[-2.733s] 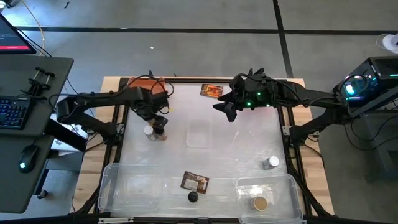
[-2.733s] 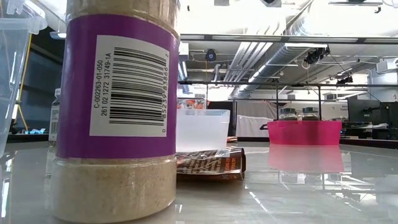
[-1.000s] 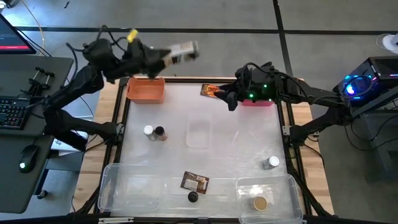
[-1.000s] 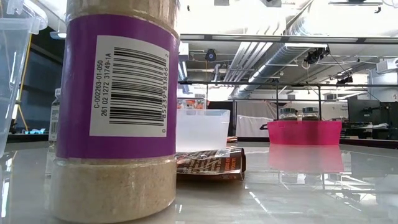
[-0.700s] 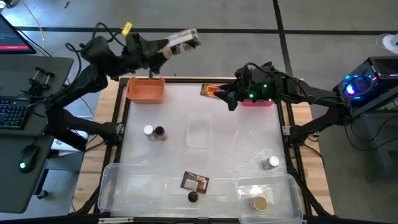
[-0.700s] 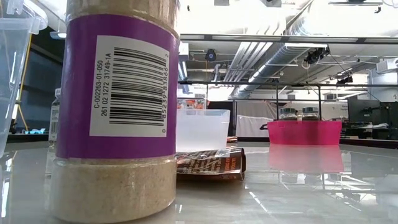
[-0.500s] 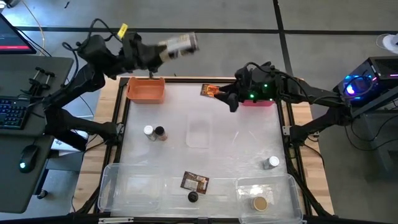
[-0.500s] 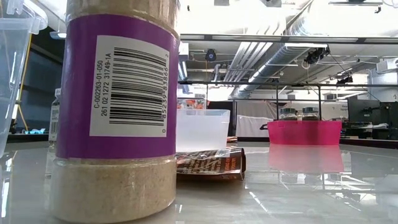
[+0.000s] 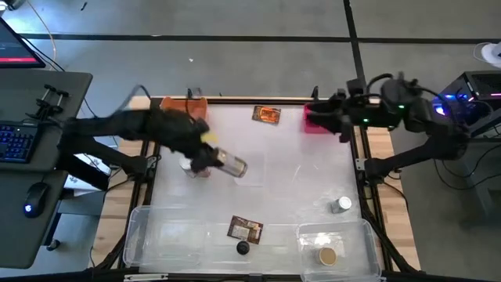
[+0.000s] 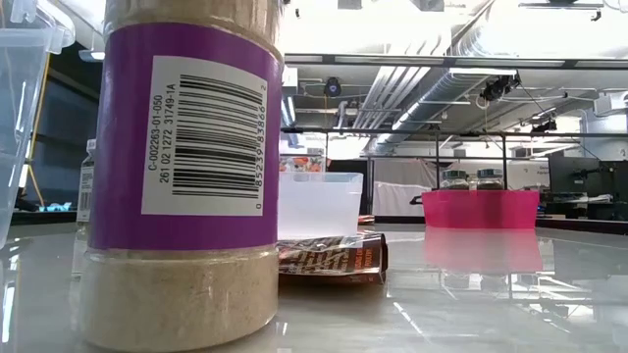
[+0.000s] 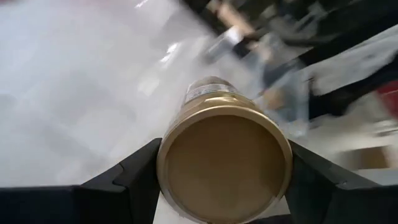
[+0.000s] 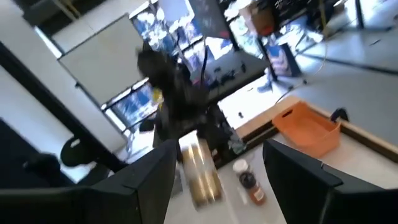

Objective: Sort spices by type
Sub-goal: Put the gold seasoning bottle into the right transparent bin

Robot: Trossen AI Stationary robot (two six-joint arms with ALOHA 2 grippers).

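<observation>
My left gripper (image 9: 210,157) is shut on a spice jar with a tan lid (image 9: 229,164), over the table's left middle; in the left wrist view the lid (image 11: 224,165) faces the camera. Just beside it stand a white-lidded jar (image 9: 187,165) and a dark jar (image 9: 202,170). My right gripper (image 9: 327,124) hangs open and empty over the pink bin (image 9: 313,117) at the far right. A packet (image 9: 267,114) lies at the far edge, another (image 9: 245,229) near the front with a black-lidded jar (image 9: 243,248). My left gripper pinches the jar between its two fingers (image 11: 137,177) at the tan-lid end (image 11: 174,186). The jar lies along the fingers and sticks out past them, slanting down toward the table's right. It is tilted; whether it touches the table I cannot tell.
The orange bin (image 9: 184,104) sits at the far left. Two clear trays (image 9: 168,233) (image 9: 352,231) line the front edge, the right one holding a tan-lidded jar (image 9: 326,256). A lone jar (image 9: 340,205) stands at the right. The low view shows a purple-labelled jar (image 10: 182,167) close up.
My left gripper has swung down from high beyond the far left corner to the table's left middle, rolling as it went, with the jar still in its hold. My right gripper has drawn back toward the table's right edge.
</observation>
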